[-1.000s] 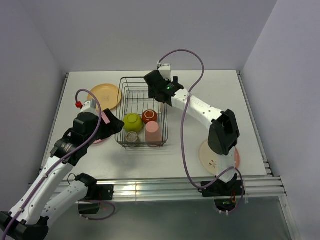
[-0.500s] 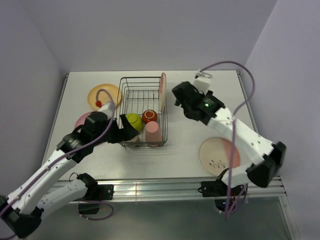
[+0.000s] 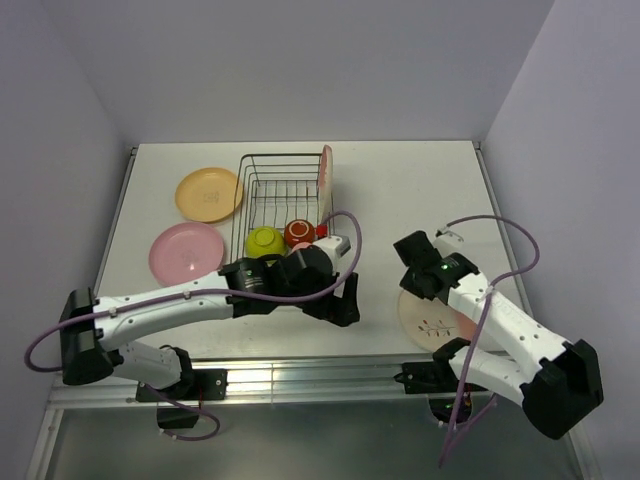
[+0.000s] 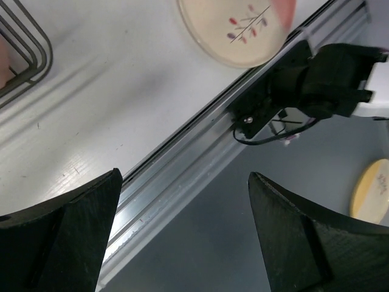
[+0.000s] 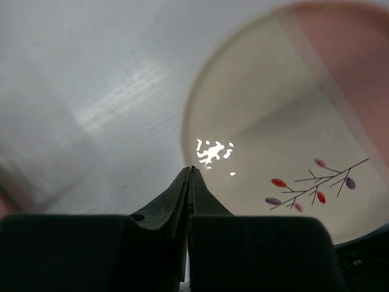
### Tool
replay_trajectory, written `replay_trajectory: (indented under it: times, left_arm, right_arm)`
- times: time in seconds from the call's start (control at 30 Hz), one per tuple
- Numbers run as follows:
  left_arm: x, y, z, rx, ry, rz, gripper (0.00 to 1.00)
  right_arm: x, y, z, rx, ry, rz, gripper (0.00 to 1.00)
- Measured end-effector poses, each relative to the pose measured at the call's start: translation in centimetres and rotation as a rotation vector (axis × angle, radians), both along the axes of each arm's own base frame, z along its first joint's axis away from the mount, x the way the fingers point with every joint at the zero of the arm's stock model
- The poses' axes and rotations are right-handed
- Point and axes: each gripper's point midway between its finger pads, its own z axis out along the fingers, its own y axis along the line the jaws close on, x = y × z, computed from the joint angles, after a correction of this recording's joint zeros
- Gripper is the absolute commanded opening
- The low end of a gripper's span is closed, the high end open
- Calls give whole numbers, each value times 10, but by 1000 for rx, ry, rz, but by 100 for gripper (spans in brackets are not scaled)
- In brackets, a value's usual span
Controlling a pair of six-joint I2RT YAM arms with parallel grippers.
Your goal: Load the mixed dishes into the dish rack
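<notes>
Cream-pink round plate with a twig drawing (image 5: 273,115) is lying flat on the white surface (image 3: 400,190), at its near right part, well apart from the dish rack of thin dark wire (image 3: 285,157). We are judging that picking up this plate is the step in hand. The right tool (image 5: 191,176) is hovering over the plate's left rim with its fingers pressed together and holding nothing. For the next move it is needing to spread them and take the thin rim, which is difficult on a flat plate.

The left tool (image 4: 182,237) is spread wide and empty, hanging over the near edge between rack and plate. We are thinking it is standing in the way to the rack.

Inside the rack a pink-and-cream plate (image 3: 326,170) is standing on edge at the right side, beside a lime-green bowl (image 3: 265,240) and a red-brown mug (image 3: 299,232). An orange-yellow plate (image 3: 208,193) and a pink plate (image 3: 187,252) are lying on the surface, left of the rack.
</notes>
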Motion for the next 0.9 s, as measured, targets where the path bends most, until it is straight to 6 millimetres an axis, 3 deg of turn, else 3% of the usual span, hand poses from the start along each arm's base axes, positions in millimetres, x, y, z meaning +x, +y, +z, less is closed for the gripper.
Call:
replay_trajectory:
  times: [0.13, 0.23, 0.47, 0.77, 0.9]
  left_arm:
    - [-4, -12, -24, 46, 21, -22, 91]
    - [-8, -19, -29, 44, 24, -39, 92]
    - [-17, -31, -37, 19, 27, -75, 92]
    - [-16, -36, -66, 55, 42, -81, 92]
    - [-14, -42, -93, 120, 53, -92, 92]
  right_arm:
    - [-21, 1, -42, 0, 126, 9, 0]
    - [-30, 2, -63, 1, 188, 13, 0]
    - [-20, 15, -85, 17, 242, 30, 0]
    - [46, 32, -80, 85, 186, 69, 2]
    - [74, 33, -61, 109, 121, 91, 9]
